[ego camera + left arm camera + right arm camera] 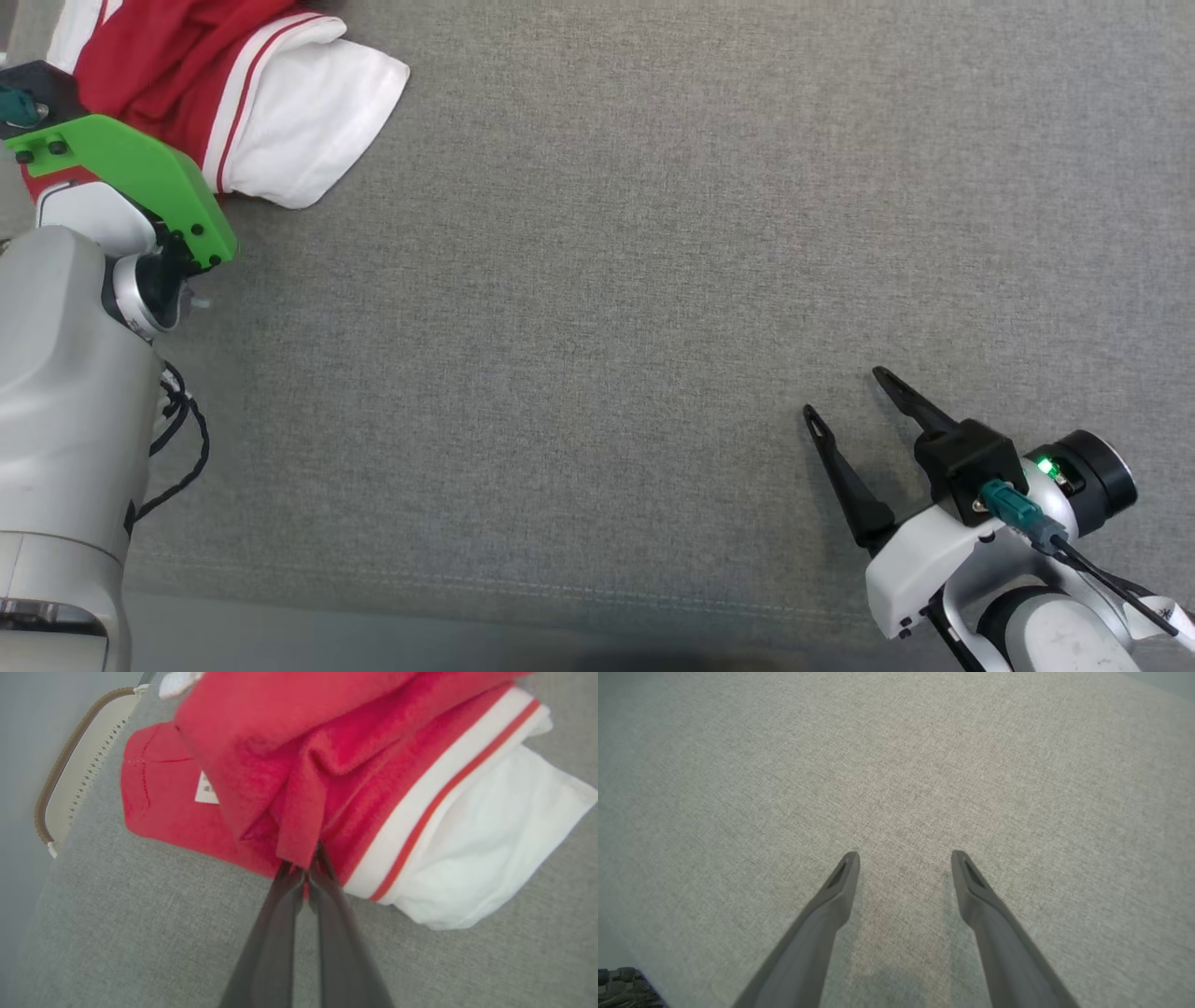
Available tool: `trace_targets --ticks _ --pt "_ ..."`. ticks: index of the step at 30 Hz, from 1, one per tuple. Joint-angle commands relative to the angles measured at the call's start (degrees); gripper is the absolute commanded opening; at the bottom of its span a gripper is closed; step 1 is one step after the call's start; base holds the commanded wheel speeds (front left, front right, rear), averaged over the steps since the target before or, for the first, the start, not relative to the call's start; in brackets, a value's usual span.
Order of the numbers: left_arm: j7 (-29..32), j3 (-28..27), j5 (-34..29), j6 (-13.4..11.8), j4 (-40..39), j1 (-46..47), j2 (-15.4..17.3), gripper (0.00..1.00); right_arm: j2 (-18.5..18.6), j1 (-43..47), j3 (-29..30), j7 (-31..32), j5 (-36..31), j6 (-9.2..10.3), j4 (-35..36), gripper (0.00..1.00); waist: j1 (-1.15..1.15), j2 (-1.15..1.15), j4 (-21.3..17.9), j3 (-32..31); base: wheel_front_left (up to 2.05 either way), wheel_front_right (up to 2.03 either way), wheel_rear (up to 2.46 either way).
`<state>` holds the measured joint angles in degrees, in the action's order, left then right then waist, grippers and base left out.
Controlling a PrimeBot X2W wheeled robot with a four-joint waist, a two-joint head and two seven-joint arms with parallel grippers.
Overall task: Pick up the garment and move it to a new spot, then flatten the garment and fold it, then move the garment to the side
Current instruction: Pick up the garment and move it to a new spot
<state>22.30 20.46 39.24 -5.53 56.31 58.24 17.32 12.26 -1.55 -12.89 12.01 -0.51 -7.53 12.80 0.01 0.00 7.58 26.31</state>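
Right gripper [845,392]: nearest the robot, low right in the head view. Jaws are wide with nothing between them, over bare cover [597,280], well apart from the garment [280,112].
Cover: grey woven cloth across the whole work surface, with a seam along the near edge.
Left arm [75,392]: pale forearm along the left edge, with a green bracket [140,177] at the wrist. It reaches toward the far left corner.
Left gripper [303,870]: jaws pinched together on a red fold at the garment's near edge. A sliver of red shows between the 2 fingers [275,933].
Garment: a crumpled heap at the far left corner of the cover. The body is red with a white band, a thin red stripe and a white panel [490,849] trailing aside. A small label [206,788] shows.
Handling: judged soft, light and limp. It should sag from a single pinch, and nothing looks fragile.
Where to hold: the pinched fold looks several layers thick, enough for the lift. For flattening, hem corners would serve better, 1 per gripper.
Risk: layers could peel out of the pinch as the heap unfurls.
Beyond: a tan panel with a brown rim [70,779] past the cover's edge. I cannot tell what it is.
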Motion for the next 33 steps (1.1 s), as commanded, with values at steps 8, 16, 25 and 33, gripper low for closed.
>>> trace_targets --ticks 8,16,25,33 --pt "-8.0 2.7 -3.5 2.8 -2.1 3.7 0.8 0.0 -2.4 0.4 -1.1 -2.9 1.6 0.08 -4.4 1.0 -0.01 0.0 -1.4 -8.0 0.0 0.0 0.0" --pt "-10.2 5.9 -6.3 4.5 -6.2 6.5 -0.2 0.0 -4.6 0.1 -2.2 -5.2 2.5 0.08 -8.7 1.0 -0.01 0.0 -4.6 -14.5 0.0 0.0 0.0" --pt "-9.4 8.6 -6.5 5.0 -12.7 7.9 -4.7 0.0 -6.9 -0.6 -2.6 -8.3 3.0 0.09 -13.5 1.0 -0.01 0.0 -11.8 -20.8 0.0 0.0 0.0" --pt "-7.4 9.8 -2.9 6.4 -19.5 6.9 -11.1 0.0 -8.0 -1.8 -1.7 -9.7 2.7 0.09 -15.0 1.0 -0.01 0.0 -17.0 -21.9 0.0 0.0 0.0"
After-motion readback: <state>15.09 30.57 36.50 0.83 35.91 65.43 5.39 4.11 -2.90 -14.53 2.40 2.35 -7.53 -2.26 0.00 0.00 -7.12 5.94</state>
